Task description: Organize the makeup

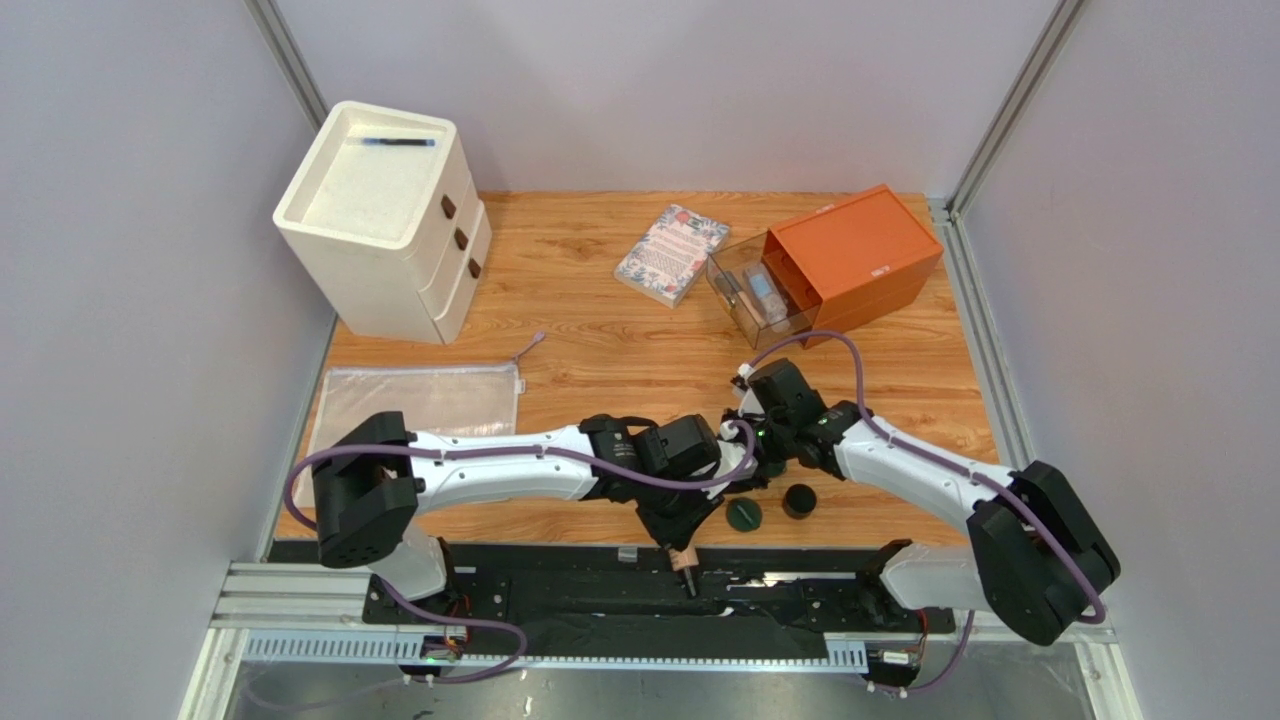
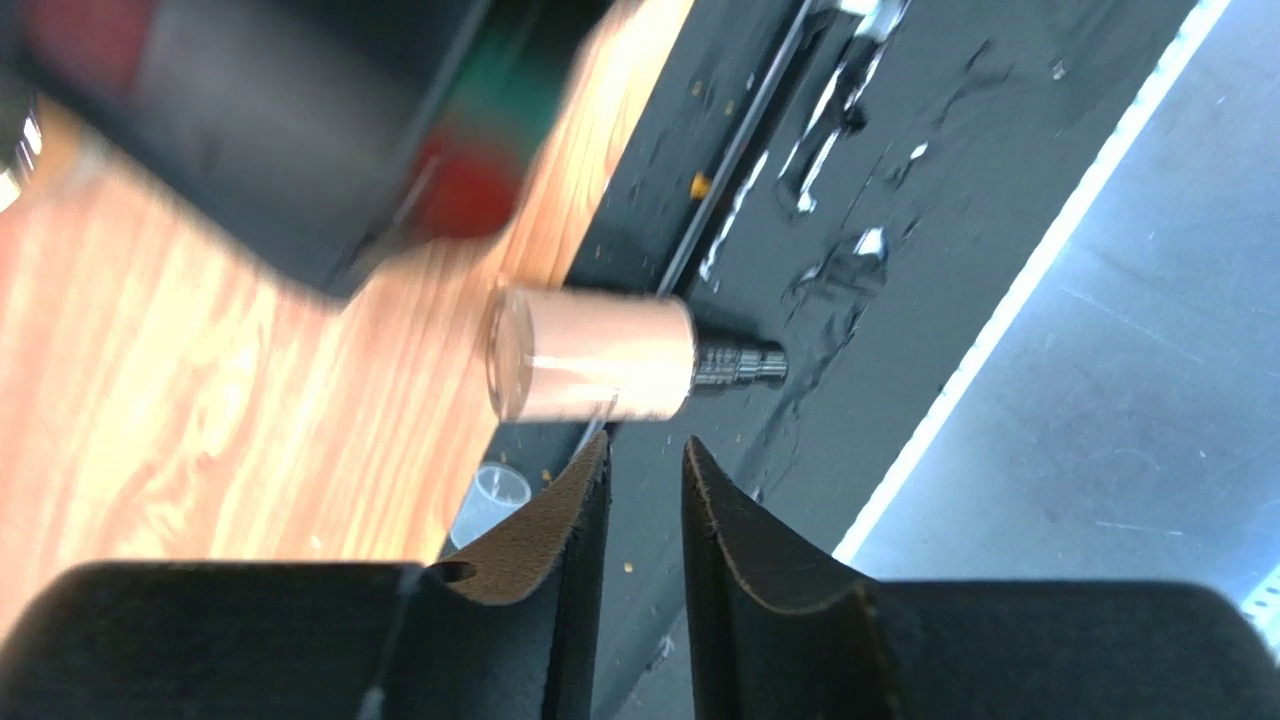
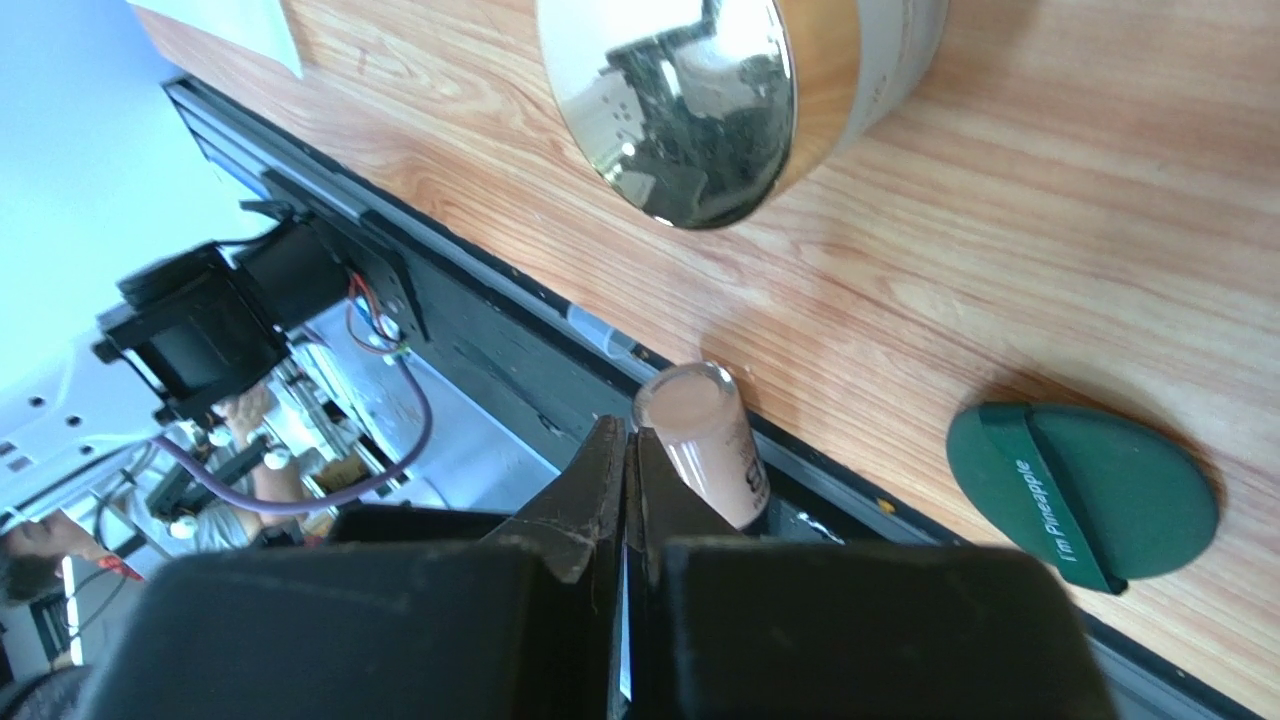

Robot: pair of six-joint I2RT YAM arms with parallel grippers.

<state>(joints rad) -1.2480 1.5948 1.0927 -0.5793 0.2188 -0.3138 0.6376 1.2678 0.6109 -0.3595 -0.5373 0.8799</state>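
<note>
A pinkish tube point(image 1: 687, 567) with a dark cap lies on the black base rail at the near table edge. It also shows in the left wrist view point(image 2: 601, 356) and the right wrist view point(image 3: 706, 443). My left gripper point(image 1: 678, 525) point(image 2: 646, 447) hovers just short of it, jaws a narrow gap apart and empty. My right gripper point(image 1: 742, 444) point(image 3: 628, 435) is shut and empty beside the tube's end. A gold-rimmed compact point(image 3: 721, 90) sits on the wood beyond it. A dark-green disc point(image 1: 742, 513) point(image 3: 1082, 495) and a black jar point(image 1: 800, 500) lie near the front edge.
An orange box point(image 1: 857, 255) with a clear drawer point(image 1: 756, 293) pulled out stands at the back right. A floral booklet point(image 1: 672, 252) lies beside it. A white drawer unit point(image 1: 385, 218) with a pen point(image 1: 398, 141) on top is back left. A mesh pouch point(image 1: 413, 402) lies left.
</note>
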